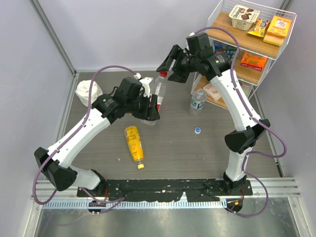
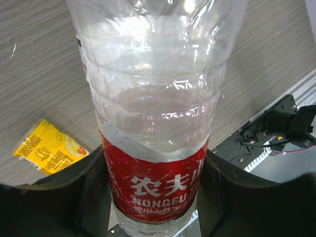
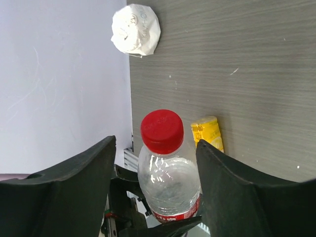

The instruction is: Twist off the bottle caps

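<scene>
Fingers of the left gripper (image 1: pixel 149 109) are clamped round the tall bottle (image 1: pixel 159 89) at its red label, just beyond the tabletop's middle. The right gripper (image 3: pixel 155 143) is spread wide, one finger each side of the red cap (image 3: pixel 162 131), not touching it. The yellow bottle (image 1: pixel 133 143) lies capped toward the near edge. The small bottle (image 1: pixel 197 101) stands toward the right edge, its pale cap (image 1: pixel 197 131) loose on the near side of it.

Tall bottle (image 2: pixel 158 98), top beyond left wrist view's edge
</scene>
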